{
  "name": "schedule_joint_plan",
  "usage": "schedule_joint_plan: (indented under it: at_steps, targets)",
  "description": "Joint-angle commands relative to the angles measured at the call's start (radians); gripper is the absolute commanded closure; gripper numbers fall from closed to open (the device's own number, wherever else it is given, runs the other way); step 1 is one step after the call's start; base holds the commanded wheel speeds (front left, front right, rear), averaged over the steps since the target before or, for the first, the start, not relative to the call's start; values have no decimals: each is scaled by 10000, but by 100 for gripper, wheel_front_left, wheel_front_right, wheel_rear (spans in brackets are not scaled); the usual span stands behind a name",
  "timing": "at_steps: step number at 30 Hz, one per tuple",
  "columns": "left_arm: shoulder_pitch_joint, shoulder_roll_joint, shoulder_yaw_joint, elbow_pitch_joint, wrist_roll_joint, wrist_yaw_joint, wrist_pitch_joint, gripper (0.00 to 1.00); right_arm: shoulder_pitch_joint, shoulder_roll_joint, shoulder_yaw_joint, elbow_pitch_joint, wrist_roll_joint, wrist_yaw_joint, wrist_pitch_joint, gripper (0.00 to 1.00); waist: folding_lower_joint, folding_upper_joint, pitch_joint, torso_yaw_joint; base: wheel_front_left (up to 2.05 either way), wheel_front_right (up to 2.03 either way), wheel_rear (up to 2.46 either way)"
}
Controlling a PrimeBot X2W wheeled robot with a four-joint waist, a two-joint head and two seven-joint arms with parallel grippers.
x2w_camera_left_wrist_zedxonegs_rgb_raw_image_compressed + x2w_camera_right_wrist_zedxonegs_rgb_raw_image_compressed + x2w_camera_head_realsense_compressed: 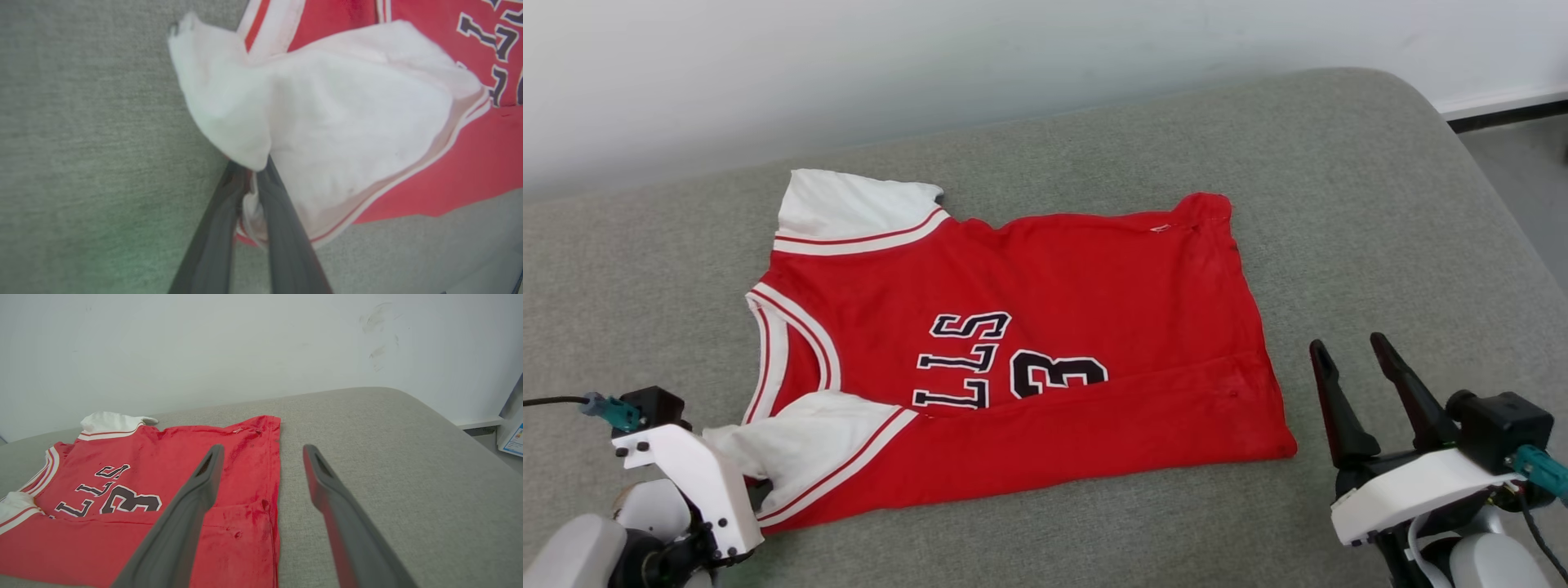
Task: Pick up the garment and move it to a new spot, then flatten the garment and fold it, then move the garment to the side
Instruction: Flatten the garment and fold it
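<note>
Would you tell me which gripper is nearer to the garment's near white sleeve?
Left. The left gripper has its fingers pinched on that sleeve of the garment; the right gripper sits open beyond the hem, clear of the cloth.

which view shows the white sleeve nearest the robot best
The left wrist view: the near sleeve is large, bunched, with the left gripper shut on its edge. The head view shows the sleeve small, partly behind the left arm. The right wrist view catches just a corner.
</note>
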Motion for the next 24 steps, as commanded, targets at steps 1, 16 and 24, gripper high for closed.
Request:
schedule_joint_plan:
  at_steps: [1,16,24]
  targets:
    - [460,-557,-437,180,71,-68,-63,100,78,-56,-103,-60,141,-8,151,0,1,0,-60,107,0,0,0]
    - [315,-527,-38,-1761,1089,466,-2185,100,-451,-1105,-952,973,1856,-6,6717,0,1,0,-284,1296,0,0,0]
    - [93,-539,-149,-2543,1331,613,-2267,100,-1333,-823,-694,1825,1886,-6,8416,0,1,0,347,1723,0,0,0]
